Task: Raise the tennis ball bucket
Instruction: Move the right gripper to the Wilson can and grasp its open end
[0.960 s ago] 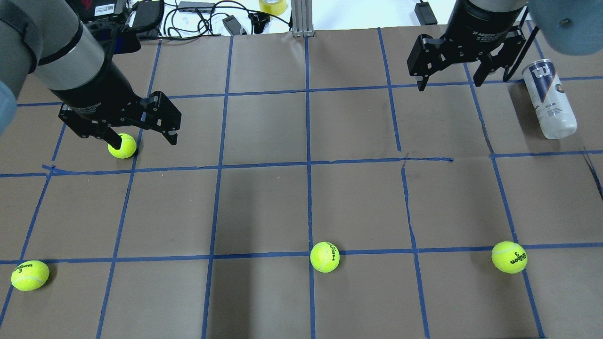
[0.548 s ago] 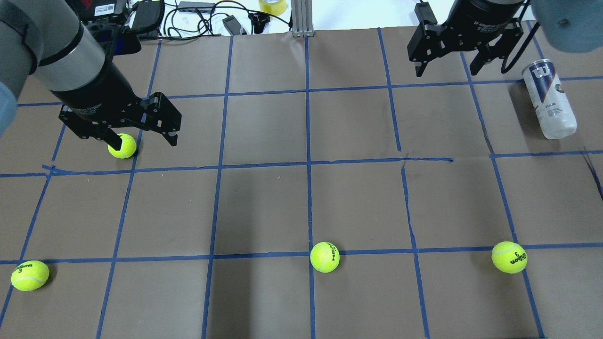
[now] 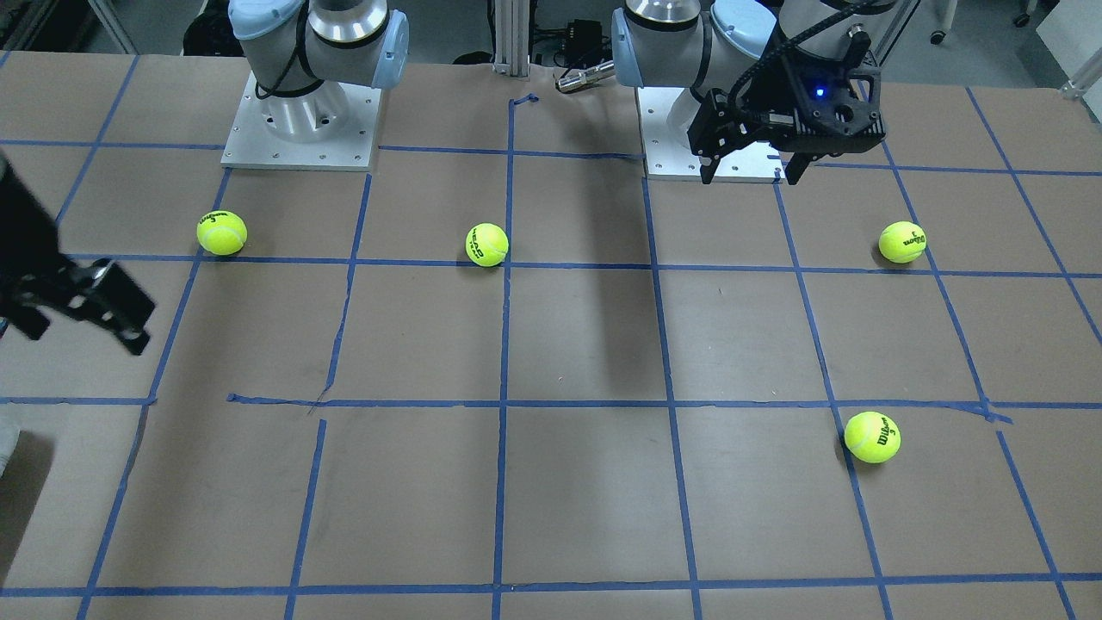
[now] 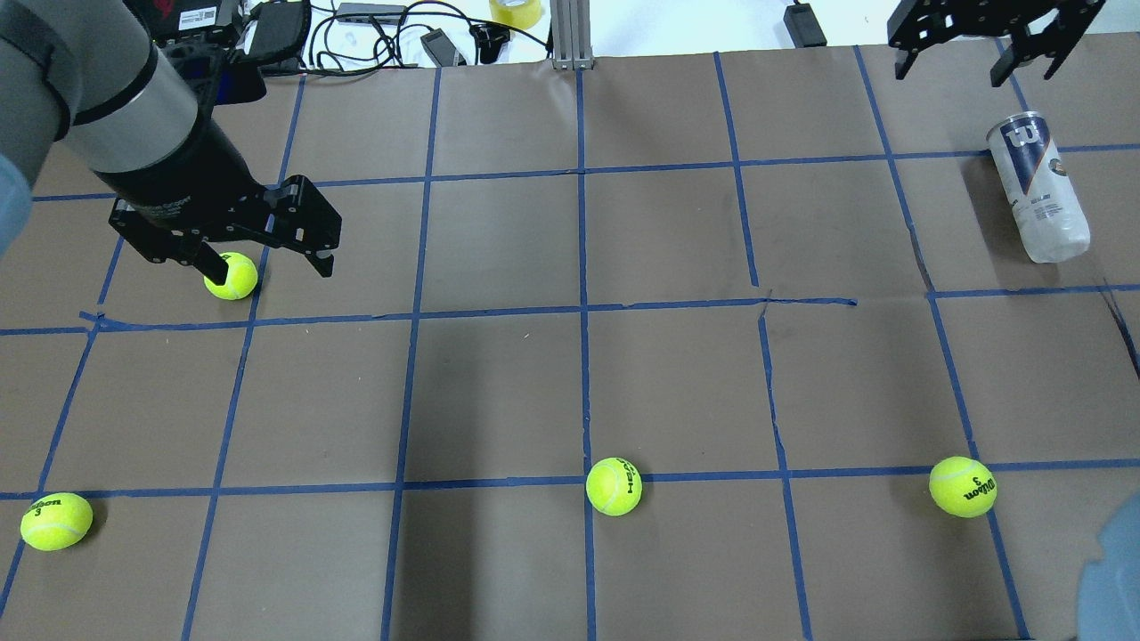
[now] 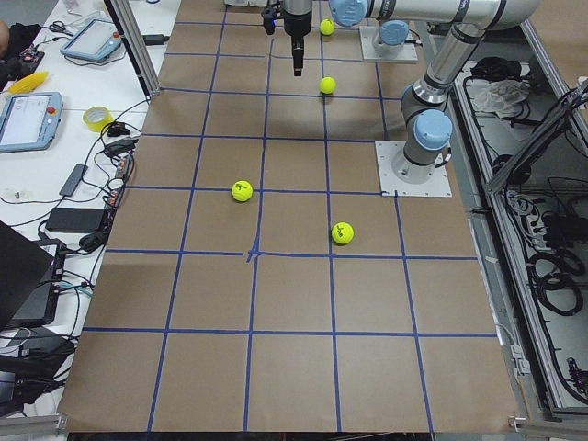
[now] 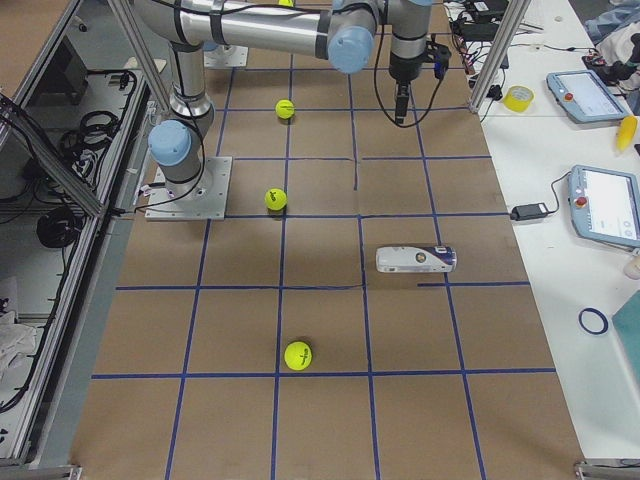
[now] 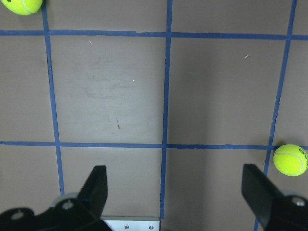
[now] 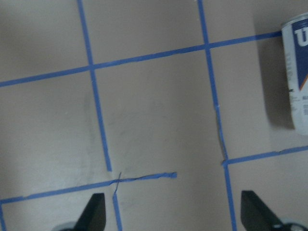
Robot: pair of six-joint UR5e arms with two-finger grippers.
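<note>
The tennis ball bucket (image 4: pixel 1038 187) is a clear tube with a white-and-dark-blue label. It lies on its side at the far right of the brown table. It also shows in the exterior right view (image 6: pixel 416 259) and at the right edge of the right wrist view (image 8: pixel 298 72). My right gripper (image 4: pixel 949 71) is open and empty. It hangs high, left of and beyond the tube's top end, apart from it. My left gripper (image 4: pixel 267 267) is open and empty, high over the left side of the table above a tennis ball (image 4: pixel 233 278).
Three more tennis balls lie near the robot's side: one (image 4: pixel 56 520), one (image 4: pixel 614 486), one (image 4: pixel 962 486). Cables, adapters and a tape roll (image 4: pixel 517 11) lie beyond the far edge. The arm bases (image 3: pixel 301 120) stand on the table. Blue tape lines grid the surface.
My right gripper has moved away from the robot and to the right, toward the far edge near the tube's top end. My left gripper has barely moved. The tube and balls lie as before.
</note>
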